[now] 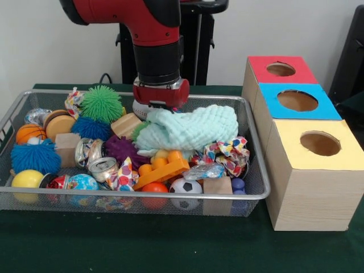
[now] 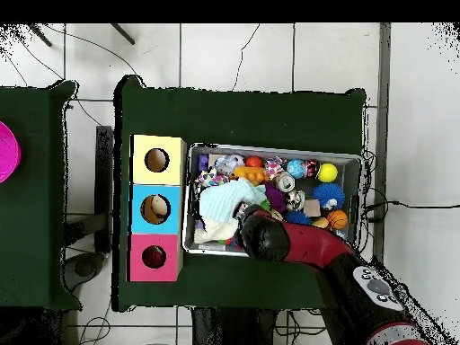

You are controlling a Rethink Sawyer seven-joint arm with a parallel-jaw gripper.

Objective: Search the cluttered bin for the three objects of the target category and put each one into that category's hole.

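Even, bright indoor light, soft shadows beneath the bin [image 1: 259, 196], slightly soft focus

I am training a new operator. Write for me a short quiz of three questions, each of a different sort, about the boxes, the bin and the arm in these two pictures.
1. True or false: the red-topped box stands farther from the front camera than the yellow-topped box.
2. Multiple choice: in the bin, what lies just beside the arm's lower end in the front view? A) a pale green cloth B) a soccer ball C) a yellow ball
3. Fill in: in the overhead view, the box between the other two has a ____ top.

Key: 1 true; 2 A, the pale green cloth; 3 blue, the blue-topped box.
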